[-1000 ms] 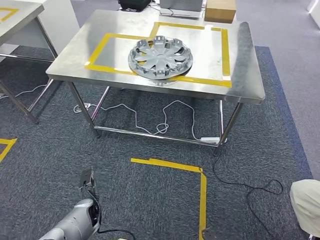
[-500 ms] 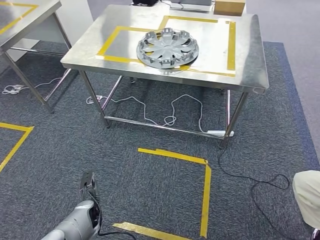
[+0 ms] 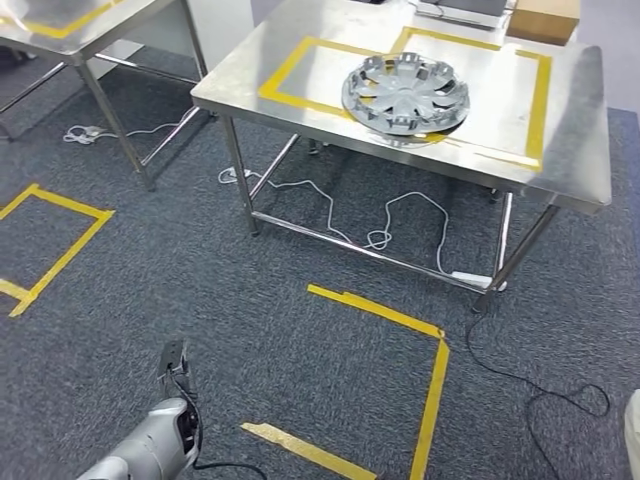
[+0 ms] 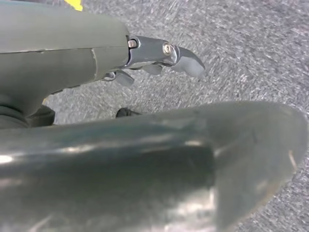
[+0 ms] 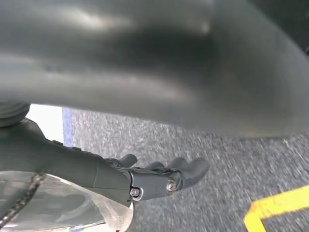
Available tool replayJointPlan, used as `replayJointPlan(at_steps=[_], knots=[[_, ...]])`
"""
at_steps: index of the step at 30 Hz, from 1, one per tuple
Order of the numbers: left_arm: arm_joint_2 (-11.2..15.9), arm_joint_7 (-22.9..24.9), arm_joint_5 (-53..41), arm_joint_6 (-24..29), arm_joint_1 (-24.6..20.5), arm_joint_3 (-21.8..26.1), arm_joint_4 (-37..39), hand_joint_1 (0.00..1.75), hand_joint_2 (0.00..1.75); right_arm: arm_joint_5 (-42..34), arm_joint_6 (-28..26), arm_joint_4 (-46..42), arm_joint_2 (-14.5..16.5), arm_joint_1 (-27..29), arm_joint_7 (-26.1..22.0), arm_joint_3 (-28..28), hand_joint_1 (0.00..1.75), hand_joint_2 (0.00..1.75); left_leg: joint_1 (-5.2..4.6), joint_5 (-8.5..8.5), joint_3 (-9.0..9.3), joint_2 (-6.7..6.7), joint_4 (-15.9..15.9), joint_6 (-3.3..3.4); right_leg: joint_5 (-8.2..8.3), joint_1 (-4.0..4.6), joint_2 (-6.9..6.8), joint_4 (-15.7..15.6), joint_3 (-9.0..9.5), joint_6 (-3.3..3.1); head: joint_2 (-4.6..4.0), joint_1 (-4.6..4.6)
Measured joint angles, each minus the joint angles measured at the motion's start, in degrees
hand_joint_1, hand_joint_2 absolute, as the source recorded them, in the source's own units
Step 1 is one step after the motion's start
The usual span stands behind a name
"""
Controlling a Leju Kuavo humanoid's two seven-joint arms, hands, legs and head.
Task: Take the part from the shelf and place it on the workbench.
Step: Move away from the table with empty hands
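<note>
While your left arm (image 3: 151, 445) hangs low, way short of the workbench (image 3: 573, 120), there's not much handling going on. In the left wrist view the left hand (image 4: 109, 53) is over bare carpet, its fingers (image 4: 184, 60) stretched out straight and clear of the thumb, holding nothing.

Off to the left of the workbench there's a second steel table (image 3: 128, 25), and a yellow tape outline (image 3: 434, 390) on the floor in front of the workbench. A white cable (image 3: 392, 225) loops around under it.

The part itself, a silver wheel cover (image 3: 405, 97), lies flat on the workbench, mostly inside the yellow taped rectangle, with its near rim sitting over the front strip of tape. A cardboard box (image 3: 543, 20) sits at the far right corner of the workbench.

The right hand (image 5: 109, 174) is the same story: its fingers (image 5: 189, 169) are extended and loose over the carpet, with nothing in them.

So to me the placing step looks done, and you're in the in-between bit, standing back from the workbench with both hands free. If another part is due, you'd need to find the shelf first, because I can't see it from here. Mind that cable when you walk.
</note>
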Motion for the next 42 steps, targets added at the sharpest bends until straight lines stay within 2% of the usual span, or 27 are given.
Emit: replayJointPlan(at_steps=[2,3,4,5,6,7,9,10,12,14,16,18,19,20,21,23,25,27,29,31,33,34,35,36,38,40,42], knots=[[-0.05,-0.20,0.37,-0.07,0.20,0.02,0.00,0.00,0.00,0.20,0.16,0.05,0.01,0.08,0.46,0.08,0.00,0.00,0.03,0.15,-0.29,-1.25,0.06,0.19,-3.00,-0.17,1.27,7.95,-4.07,0.35,0.00,0.01],[-0.02,-0.36,0.60,-0.15,0.42,0.03,0.00,0.00,0.00,0.43,0.37,0.08,0.02,0.11,0.73,0.16,0.00,0.00,0.03,0.18,-0.34,-1.90,0.11,0.20,-3.20,-0.20,1.41,10.24,-5.40,0.46,0.00,0.00],[0.03,-0.53,0.77,-0.26,0.64,0.04,0.00,0.00,0.00,0.70,0.61,0.08,0.02,0.10,0.97,0.27,0.00,0.00,0.03,0.20,-0.34,-2.59,0.17,0.17,-2.17,-0.26,1.49,10.23,-5.69,0.53,0.00,0.01],[0.09,-0.70,0.92,-0.41,0.81,0.05,0.00,0.00,0.00,0.94,0.82,0.08,0.02,0.04,1.12,0.43,0.00,0.00,0.05,0.21,-0.31,-3.32,0.26,0.12,-0.08,-0.38,1.72,7.85,-4.86,0.53,0.00,0.00],[0.14,-0.86,1.03,-0.58,0.91,0.06,0.00,0.00,0.00,1.10,0.96,0.09,0.02,-0.03,1.19,0.57,0.00,0.00,0.07,0.20,-0.32,-4.05,0.40,0.03,2.48,-0.58,2.58,3.93,-3.31,0.52,0.00,0.02],[0.18,-1.00,1.12,-0.73,0.94,0.07,0.00,0.00,0.00,1.22,1.04,0.14,0.03,-0.11,1.43,0.72,0.00,0.00,0.01,0.20,-0.49,-4.79,0.61,-0.19,4.37,-0.85,4.24,0.10,-1.73,0.51,0.00,0.03],[0.30,-1.19,1.42,-0.93,0.96,0.09,0.00,0.00,0.00,1.47,1.15,0.26,0.13,-0.36,2.13,1.02,0.00,0.00,0.02,0.38,-1.30,-6.16,1.14,-0.83,5.69,-1.28,6.92,-4.69,0.32,0.37,0.00,0.00],[0.44,-1.26,1.56,-0.96,1.09,0.11,0.00,0.00,0.00,1.68,1.24,0.32,0.19,-0.48,2.53,1.16,0.00,0.00,0.09,0.59,-1.77,-6.84,1.30,-1.25,5.39,-1.31,7.33,-5.08,0.52,0.22,0.00,-0.01],[0.96,-1.47,1.84,-1.03,1.65,0.18,0.00,0.00,0.00,2.22,1.43,0.34,0.41,-0.67,2.87,1.48,0.00,0.00,0.30,0.80,-2.38,-7.63,1.53,-1.94,5.48,-1.27,6.02,-5.23,0.59,-0.35,0.00,0.00],[1.49,-1.69,2.05,-1.32,2.10,0.28,0.00,0.00,0.00,2.69,1.42,0.35,0.76,-0.74,3.10,1.74,0.00,0.00,0.24,-0.83,-3.57,-5.54,3.95,-2.57,5.68,-1.38,4.39,-5.48,0.74,-1.11,0.00,-0.32],[1.80,-1.80,2.08,-1.81,2.28,0.41,0.00,0.00,0.00,3.03,1.22,0.37,1.05,-0.73,3.76,2.03,0.00,0.00,0.33,-4.48,-6.60,-2.35,10.76,-3.21,5.63,-1.28,2.55,-5.56,0.81,-1.61,0.00,-0.70],[2.06,-1.85,2.09,-2.07,2.64,0.51,0.00,0.00,0.00,3.27,1.06,0.41,1.16,-0.64,4.30,2.40,0.00,0.00,0.68,-6.90,-9.36,-1.20,17.29,-3.66,5.50,-1.16,0.67,-5.52,0.82,-1.73,0.00,-0.76],[2.20,-1.85,2.09,-2.07,2.89,0.54,0.00,0.00,0.00,3.33,1.02,0.43,1.19,-0.64,4.36,2.54,0.00,0.00,0.83,-6.63,-9.44,-0.97,17.89,-3.77,5.45,-1.15,-0.15,-5.51,0.83,-1.72,0.00,-0.77],[2.36,-1.85,2.09,-2.07,3.09,0.56,0.00,0.00,0.00,3.37,1.02,0.45,1.25,-0.67,4.35,2.63,0.00,0.00,0.92,-5.30,-8.32,-0.73,16.05,-3.78,5.38,-1.14,-0.86,-5.50,0.90,-1.64,0.00,-0.78],[2.51,-1.85,2.05,-2.10,3.20,0.57,0.00,0.00,0.00,3.41,1.01,0.45,1.32,-0.76,4.40,2.69,0.00,0.00,0.94,-3.35,-6.30,-0.16,12.40,-3.67,5.28,-1.14,-1.49,-5.50,1.04,-1.52,0.00,-0.79],[2.73,-1.85,1.68,-2.47,3.09,0.58,0.00,0.00,0.00,3.54,0.97,0.45,1.49,-0.89,4.74,2.83,0.00,0.00,0.45,-1.00,-2.28,2.06,4.89,-3.14,5.00,-0.92,-2.68,-5.46,1.29,-1.08,0.00,-0.83],[2.91,-1.86,1.16,-2.96,2.99,0.58,0.00,0.00,0.00,3.68,0.83,0.45,1.61,-0.91,5.11,3.01,0.00,0.00,-0.09,-0.97,-1.00,3.20,1.96,-2.51,4.76,-0.59,-3.89,-5.46,1.40,-0.54,0.00,-0.84],[3.19,-2.00,0.83,-3.19,3.28,0.58,0.00,0.00,0.00,3.74,0.65,0.45,1.75,-0.92,5.16,3.11,0.00,0.00,-0.02,-0.92,-1.14,2.21,1.65,-1.89,4.48,-0.53,-4.74,-5.54,1.54,0.05,0.00,-0.88],[3.31,-2.89,-0.75,-3.85,3.66,0.18,-0.01,0.00,0.00,3.45,0.33,0.44,1.89,-0.80,5.02,3.14,0.00,0.00,0.27,-0.69,-1.04,1.08,1.30,-1.13,2.87,-0.70,-2.85,-3.71,0.81,0.54,0.00,-0.78],[2.82,-4.34,-3.07,-4.44,4.02,-0.78,-0.01,0.00,0.00,2.94,-0.09,0.44,1.92,-0.37,4.90,3.14,0.00,0.00,0.38,-0.52,-1.06,-0.23,1.18,-0.54,-0.62,-0.81,0.23,2.93,-2.28,0.72,0.00,-0.61],[2.02,-5.17,-4.10,-4.35,4.74,-1.64,0.00,0.00,0.00,2.66,-0.33,0.45,1.92,0.19,4.88,3.14,0.00,0.00,0.28,-0.48,-1.11,-1.75,1.22,-0.32,-3.01,-0.77,1.37,10.25,-6.10,0.75,0.00,-0.58],[1.74,-5.28,-4.24,-4.26,5.18,-1.90,0.00,0.00,0.00,2.62,-0.40,0.45,1.92,0.42,4.86,3.14,0.00,0.00,0.24,-0.48,-1.09,-2.54,1.27,-0.30,-2.59,-0.75,1.54,11.40,-7.04,0.72,0.00,-0.58],[1.52,-5.31,-4.32,-4.18,5.54,-2.12,0.00,0.00,0.00,2.60,-0.45,0.45,1.92,0.58,4.84,3.14,0.00,0.00,0.23,-0.49,-1.07,-3.34,1.34,-0.30,-1.06,-0.74,1.69,10.27,-6.94,0.64,0.00,-0.58],[1.42,-5.31,-4.37,-4.10,5.76,-2.29,0.00,0.00,0.00,2.62,-0.49,0.45,1.92,0.67,4.77,3.14,0.00,0.00,0.24,-0.51,-1.05,-4.13,1.44,-0.34,1.28,-0.77,2.05,7.06,-5.81,0.51,0.00,-0.58],[1.26,-5.30,-4.37,-4.00,5.82,-2.58,0.00,0.00,0.00,2.68,-0.59,0.48,1.91,0.69,4.57,3.14,0.00,0.00,0.23,-0.61,-1.20,-5.50,1.79,-0.58,4.89,-1.05,4.28,-0.74,-2.66,0.21,0.00,-0.59],[1.19,-5.30,-4.30,-3.97,5.82,-2.74,0.00,0.00,0.00,2.76,-0.64,0.52,1.91,0.61,4.23,3.14,0.00,0.00,0.28,-0.53,-1.65,-6.67,2.01,-1.21,5.59,-1.16,5.83,-4.35,-0.84,-0.05,0.00,-0.60],[1.21,-5.30,-4.24,-3.97,6.08,-2.83,0.00,0.00,0.00,2.84,-0.60,0.54,1.97,0.50,3.99,3.14,0.00,0.00,0.47,-0.27,-2.01,-7.59,1.96,-2.01,5.66,-1.09,5.02,-4.70,-0.38,-0.50,0.00,-0.61]])
